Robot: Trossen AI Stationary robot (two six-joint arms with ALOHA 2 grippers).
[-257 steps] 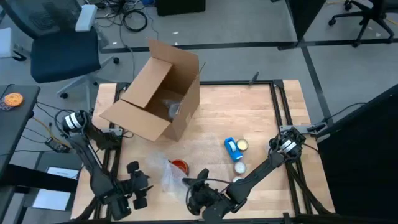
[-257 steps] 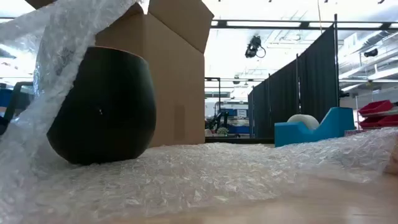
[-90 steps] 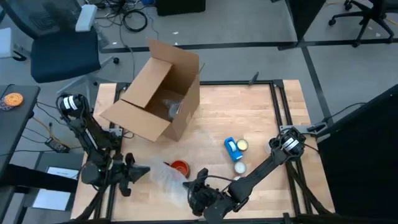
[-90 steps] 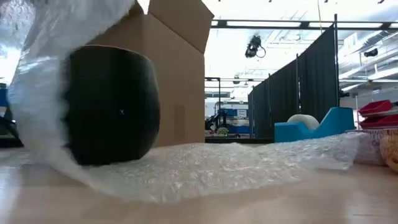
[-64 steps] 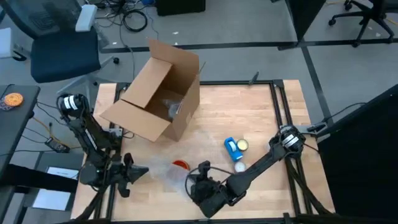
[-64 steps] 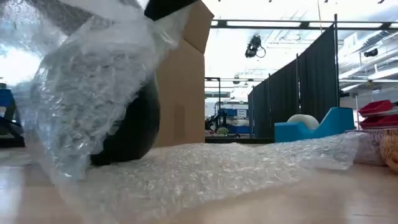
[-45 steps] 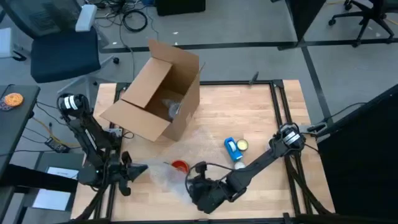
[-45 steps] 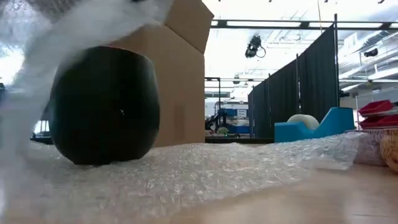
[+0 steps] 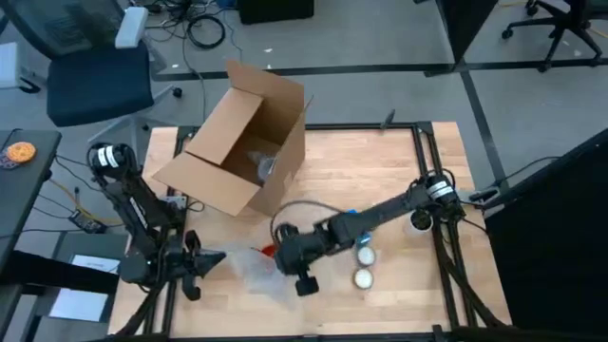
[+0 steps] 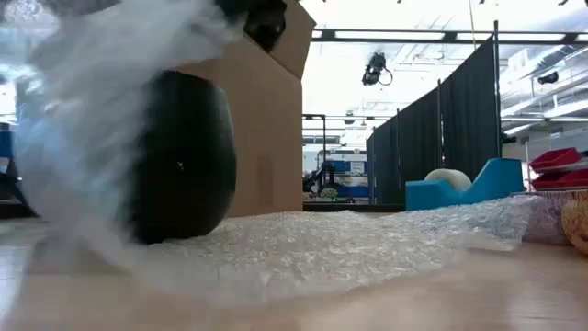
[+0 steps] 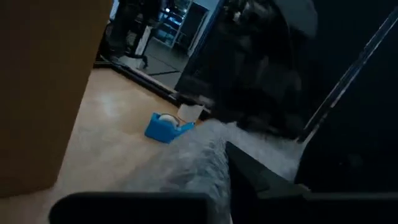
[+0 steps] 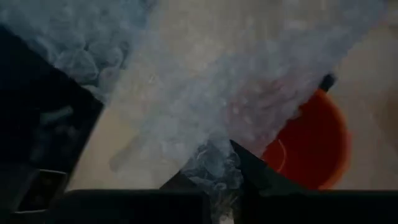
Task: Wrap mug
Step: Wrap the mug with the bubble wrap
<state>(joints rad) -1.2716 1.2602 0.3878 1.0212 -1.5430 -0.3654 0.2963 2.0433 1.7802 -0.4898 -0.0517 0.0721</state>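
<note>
Wooden table [image 9: 380, 180]: cardboard box [image 9: 242, 138], bubble wrap [image 10: 349, 244], mug [image 10: 179, 156], blue tape dispenser [image 10: 464, 188].

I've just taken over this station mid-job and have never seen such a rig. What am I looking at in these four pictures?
Two dark robot arms work at a wooden table. One picture looks down from overhead, one looks level across the tabletop, and two come from cameras on the arms' wrists. On the table are an open cardboard box, a blue tape dispenser and a dark mug with an orange inside, sitting on bubble wrap. The right end effector pinches the wrap above the mug. The left end effector waits at the table's left edge.
</note>
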